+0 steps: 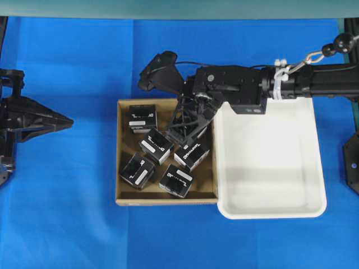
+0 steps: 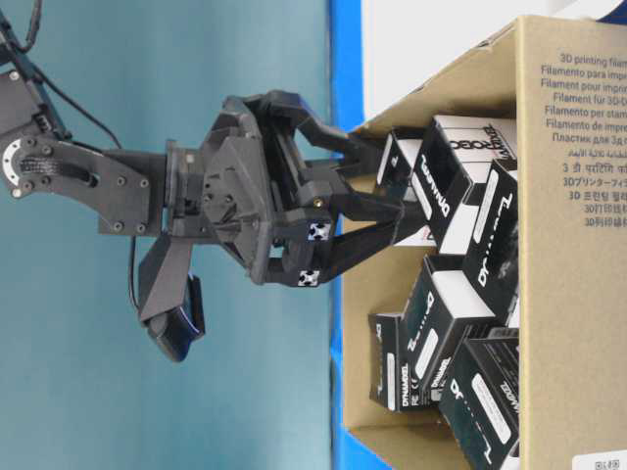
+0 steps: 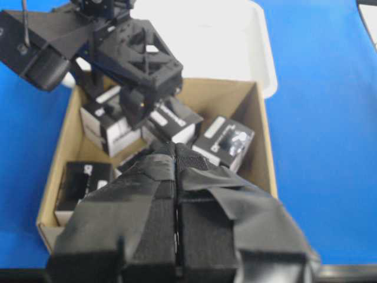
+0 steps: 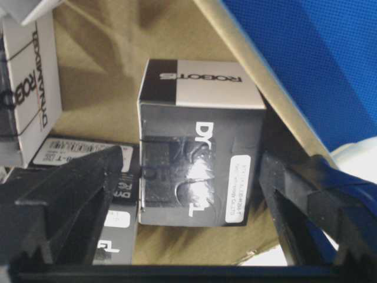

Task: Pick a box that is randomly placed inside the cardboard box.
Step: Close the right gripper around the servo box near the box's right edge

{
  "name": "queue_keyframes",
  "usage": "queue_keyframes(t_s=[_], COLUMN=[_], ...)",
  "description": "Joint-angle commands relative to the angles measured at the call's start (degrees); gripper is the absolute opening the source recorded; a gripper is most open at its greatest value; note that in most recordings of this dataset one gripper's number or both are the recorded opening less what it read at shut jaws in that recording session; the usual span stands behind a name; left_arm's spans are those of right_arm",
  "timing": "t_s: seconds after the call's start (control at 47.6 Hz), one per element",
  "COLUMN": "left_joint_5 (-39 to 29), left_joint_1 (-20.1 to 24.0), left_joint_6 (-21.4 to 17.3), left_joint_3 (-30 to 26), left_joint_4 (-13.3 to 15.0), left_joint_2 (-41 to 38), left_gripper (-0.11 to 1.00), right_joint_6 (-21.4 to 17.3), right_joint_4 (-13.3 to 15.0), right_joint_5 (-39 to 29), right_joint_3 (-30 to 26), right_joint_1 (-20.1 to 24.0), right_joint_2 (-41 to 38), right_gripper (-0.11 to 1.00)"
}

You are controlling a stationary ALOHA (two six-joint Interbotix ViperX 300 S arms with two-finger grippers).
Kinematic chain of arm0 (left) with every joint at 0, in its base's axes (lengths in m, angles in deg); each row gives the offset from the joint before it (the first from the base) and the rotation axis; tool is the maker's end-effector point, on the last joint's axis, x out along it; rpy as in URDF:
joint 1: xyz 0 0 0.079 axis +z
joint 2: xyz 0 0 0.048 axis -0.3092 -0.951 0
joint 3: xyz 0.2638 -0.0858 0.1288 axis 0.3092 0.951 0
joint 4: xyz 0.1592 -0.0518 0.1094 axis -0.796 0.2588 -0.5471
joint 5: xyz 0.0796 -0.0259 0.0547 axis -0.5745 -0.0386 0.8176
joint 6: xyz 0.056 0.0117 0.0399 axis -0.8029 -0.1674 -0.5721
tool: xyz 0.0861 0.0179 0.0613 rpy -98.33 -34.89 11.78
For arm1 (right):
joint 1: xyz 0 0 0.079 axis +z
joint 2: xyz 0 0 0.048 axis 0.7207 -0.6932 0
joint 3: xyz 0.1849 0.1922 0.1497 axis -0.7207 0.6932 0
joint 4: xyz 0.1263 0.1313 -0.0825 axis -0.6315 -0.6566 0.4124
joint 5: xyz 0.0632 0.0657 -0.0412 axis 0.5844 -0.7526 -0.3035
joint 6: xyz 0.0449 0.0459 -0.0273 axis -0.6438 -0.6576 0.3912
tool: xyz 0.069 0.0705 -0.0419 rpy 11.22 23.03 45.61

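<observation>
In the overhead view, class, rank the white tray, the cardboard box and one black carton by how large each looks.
1. White tray: largest, though the right arm hides its top-left corner.
2. Cardboard box: slightly smaller in outline.
3. Black carton: far the smallest; six of them show in the box with room to spare.

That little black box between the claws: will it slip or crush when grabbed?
The box looks like stiff printed card with flat sides, so the open right gripper should hold it squarely. Its glossy face might slip slightly. It probably dents if squeezed hard.
</observation>
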Motion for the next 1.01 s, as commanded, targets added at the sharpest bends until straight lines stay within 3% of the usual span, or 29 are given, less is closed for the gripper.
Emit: queue_keyframes(t_s=[0.0, 0.168, 0.336, 0.987], left_joint_5=[0.4, 0.4, 0.4, 0.4], left_joint_1=[0.2, 0.1, 0.1, 0.2], left_joint_6=[-0.1, -0.1, -0.1, 0.0], left_joint_3=[-0.6, -0.4, -0.4, -0.4], left_joint_4=[-0.2, -0.2, -0.2, -0.2], left_joint_2=[-0.3, -0.2, -0.2, 0.5], left_gripper=[-0.07, -0.07, -0.07, -0.07], right_joint_6=[-0.4, -2.8, -3.6, -2.9], right_joint_4=[-0.1, -0.2, -0.4, -0.4], right_joint_5=[0.4, 0.0, -0.7, -1.4], right_joint_3=[0.0, -1.1, -2.2, -4.7], right_joint_1=[0.4, 0.4, 0.7, 0.3], right_joint_2=[-1.1, -1.4, -1.2, 0.7], right_gripper=[0.99, 0.93, 0.61, 0.61])
